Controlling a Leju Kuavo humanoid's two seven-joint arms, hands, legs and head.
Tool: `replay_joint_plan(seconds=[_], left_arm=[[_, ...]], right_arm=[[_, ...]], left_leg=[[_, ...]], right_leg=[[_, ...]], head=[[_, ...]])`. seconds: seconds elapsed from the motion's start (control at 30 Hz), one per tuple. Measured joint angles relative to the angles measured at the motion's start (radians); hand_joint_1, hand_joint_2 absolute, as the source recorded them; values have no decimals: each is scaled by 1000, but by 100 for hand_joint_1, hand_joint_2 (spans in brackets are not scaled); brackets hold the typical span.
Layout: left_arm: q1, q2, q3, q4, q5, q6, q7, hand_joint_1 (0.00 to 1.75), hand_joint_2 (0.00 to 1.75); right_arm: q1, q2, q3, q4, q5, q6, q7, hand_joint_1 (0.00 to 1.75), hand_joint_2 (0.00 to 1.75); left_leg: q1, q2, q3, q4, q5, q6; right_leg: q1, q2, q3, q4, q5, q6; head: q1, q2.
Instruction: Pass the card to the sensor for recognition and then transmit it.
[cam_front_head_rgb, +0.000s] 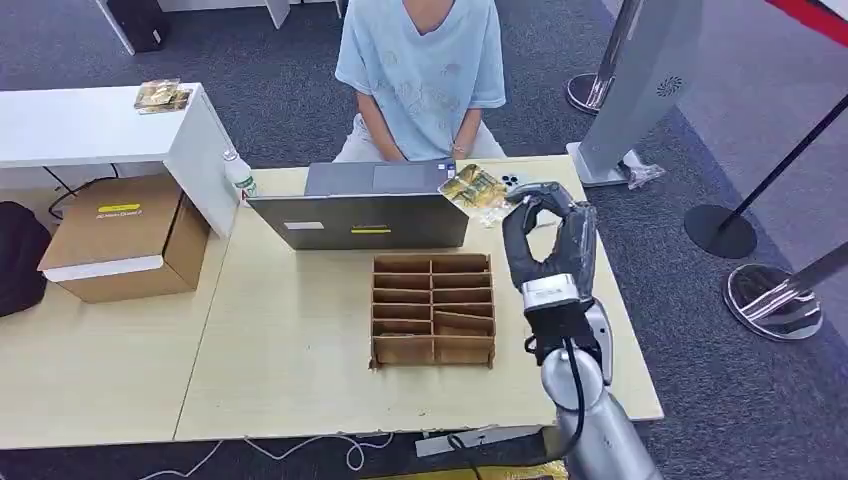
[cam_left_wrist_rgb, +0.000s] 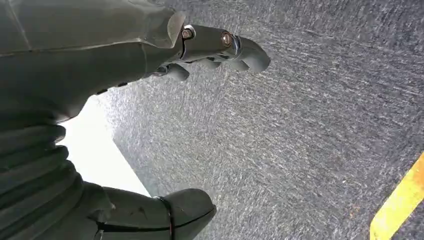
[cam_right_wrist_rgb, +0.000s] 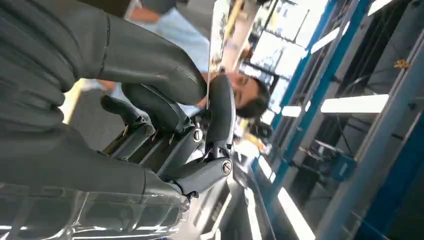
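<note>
A yellow patterned card (cam_front_head_rgb: 473, 189) is pinched between the thumb and fingers of my right hand (cam_front_head_rgb: 548, 236), raised over the table's far right beside the laptop (cam_front_head_rgb: 362, 207). The right wrist view catches the same card (cam_right_wrist_rgb: 217, 37) edge-on, clamped between the thick thumb and a dark finger of that hand (cam_right_wrist_rgb: 165, 95). A person in a light blue shirt (cam_front_head_rgb: 422, 70) sits behind the laptop. My left hand (cam_left_wrist_rgb: 125, 65) hangs over grey carpet with its fingers apart and nothing in it.
A brown divided cardboard organiser (cam_front_head_rgb: 432, 310) sits mid-table, just left of my right arm. A water bottle (cam_front_head_rgb: 239, 176) stands by the laptop's left corner. A cardboard box (cam_front_head_rgb: 125, 236) rests on the left table. Stanchion bases (cam_front_head_rgb: 772, 301) stand at the right.
</note>
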Motion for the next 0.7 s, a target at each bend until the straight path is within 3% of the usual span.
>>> replay_joint_plan(seconds=[0.1, 0.27, 0.53, 0.7], left_arm=[[-3, -1, 0, 0, 0, 0, -1, 0, 175], [-5, -3, 0, 0, 0, 0, -5, 0, 175], [-6, -3, -1, 0, 0, -1, -9, 0, 175], [-9, -3, -2, 0, 0, -3, -11, 0, 175]], right_arm=[[-85, 0, 15, 48, 143, -75, 59, 175, 175], [-213, 20, 22, 130, 277, -79, 150, 175, 175], [-390, 71, 21, 347, 396, -46, 257, 175, 175], [-501, 107, -12, 494, 379, 22, 320, 175, 175]], left_leg=[[0, 0, 0, 0, 0, 0], [0, 0, 0, 0, 0, 0], [0, 1, -1, 0, 0, -1], [0, -1, -1, 0, 1, 0]], right_leg=[[0, 0, 0, 0, 0, 0], [0, 0, 0, 0, 0, 0], [0, 1, -2, 1, 1, 0], [0, 0, -1, 1, 1, 0]], head=[[0, 0], [0, 0], [0, 0], [0, 0]])
